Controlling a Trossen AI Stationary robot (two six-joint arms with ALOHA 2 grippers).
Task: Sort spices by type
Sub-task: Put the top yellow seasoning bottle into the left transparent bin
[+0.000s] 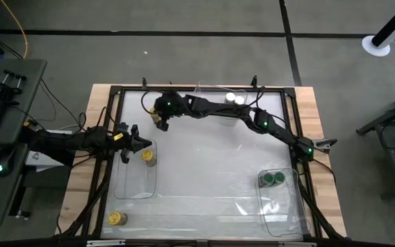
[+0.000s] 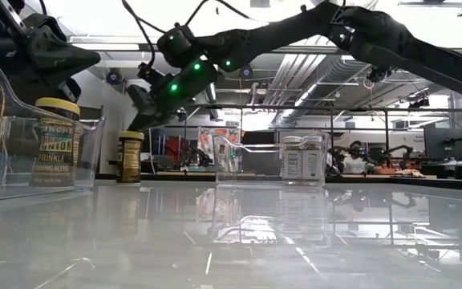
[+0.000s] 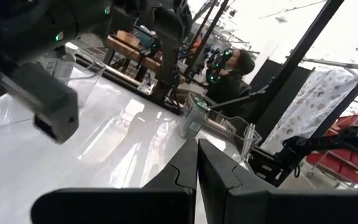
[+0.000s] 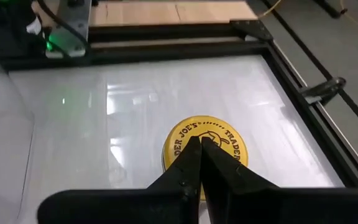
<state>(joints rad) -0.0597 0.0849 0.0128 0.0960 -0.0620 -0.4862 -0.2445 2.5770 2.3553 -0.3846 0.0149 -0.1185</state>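
The right gripper [image 4: 199,144] hangs with its fingers pressed together, holding nothing, directly over a yellow-lidded jar [image 4: 205,149] that stands on the white table [image 1: 204,165]; in the high view this sits at upper left of the tabletop, where the right arm reaches across from the right edge to the jar [image 1: 162,123]. The left gripper [image 1: 137,142] is also closed and empty, at the left side of the frame, just above the rim of the left bin [image 1: 134,186], which has one yellow-lidded jar [image 1: 147,157] in its upper end. Another yellow jar [image 1: 117,218] stands on the table at lower left, outside that bin. At top centre, two white-lidded jars [image 1: 235,99] sit together in a clear bin [image 1: 208,92]. At lower right, two green-lidded jars [image 1: 273,180] sit in the upper end of the right bin [image 1: 283,216].
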